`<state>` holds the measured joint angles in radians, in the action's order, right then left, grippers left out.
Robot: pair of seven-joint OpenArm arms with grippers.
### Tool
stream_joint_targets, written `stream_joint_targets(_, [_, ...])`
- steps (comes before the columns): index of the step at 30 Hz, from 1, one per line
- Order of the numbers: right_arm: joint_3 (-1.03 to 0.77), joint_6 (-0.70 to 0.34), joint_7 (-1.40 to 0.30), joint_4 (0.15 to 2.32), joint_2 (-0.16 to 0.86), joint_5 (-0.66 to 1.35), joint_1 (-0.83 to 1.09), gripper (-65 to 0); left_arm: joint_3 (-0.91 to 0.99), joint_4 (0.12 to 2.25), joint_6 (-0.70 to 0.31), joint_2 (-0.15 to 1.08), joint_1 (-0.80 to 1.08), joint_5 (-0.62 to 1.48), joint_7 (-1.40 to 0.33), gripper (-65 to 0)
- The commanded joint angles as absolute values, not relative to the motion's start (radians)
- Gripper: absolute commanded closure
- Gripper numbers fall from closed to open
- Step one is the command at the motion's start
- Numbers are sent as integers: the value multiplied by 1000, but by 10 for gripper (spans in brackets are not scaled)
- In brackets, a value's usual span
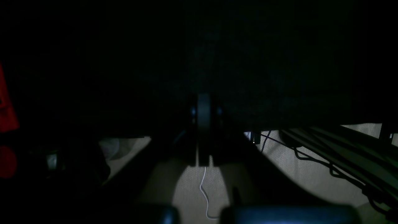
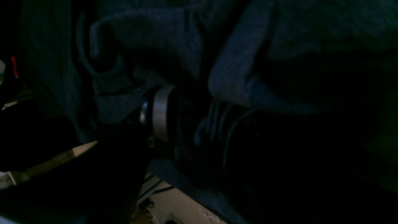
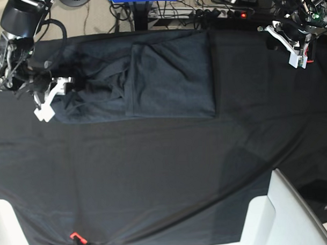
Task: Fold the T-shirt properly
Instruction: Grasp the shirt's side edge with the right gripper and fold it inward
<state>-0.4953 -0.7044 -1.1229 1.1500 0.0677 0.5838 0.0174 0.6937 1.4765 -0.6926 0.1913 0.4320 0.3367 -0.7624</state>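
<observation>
Base view is showing the T-shirt [image 3: 151, 80] lying partly folded on the far side of the black tablecloth [image 3: 155, 182], one flap already doubled over its middle. The right gripper [image 3: 50, 93] is working at the bunched sleeve end, apparently closing on cloth; whether it is gripping, I cannot tell. The left gripper [image 3: 292, 45] is sitting clenched and empty, well apart. Next, that sleeve likely needs drawing inward.

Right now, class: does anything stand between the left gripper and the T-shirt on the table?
Nothing visible does. In the base view the left gripper sits at the table's far corner, and only bare black tablecloth lies between it and the T-shirt. The right gripper is already at the shirt's bunched opposite end.
</observation>
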Motion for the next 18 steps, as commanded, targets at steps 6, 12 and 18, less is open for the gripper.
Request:
stream_joint_targets(6, [-498,-698,-1148,1153,67,561,4,-213,704,1489,-698,206,437,346,-745,0])
stream_joint_targets(12, [-498,-698,-1150,1153,67,562,-13,-12,704,1489,-698,206,438,346,-745,0])
stream_joint_targets(18, [-492,-698,-1164,1167,47,558,-15,-2,704,1489,-698,206,438,346,-745,0])
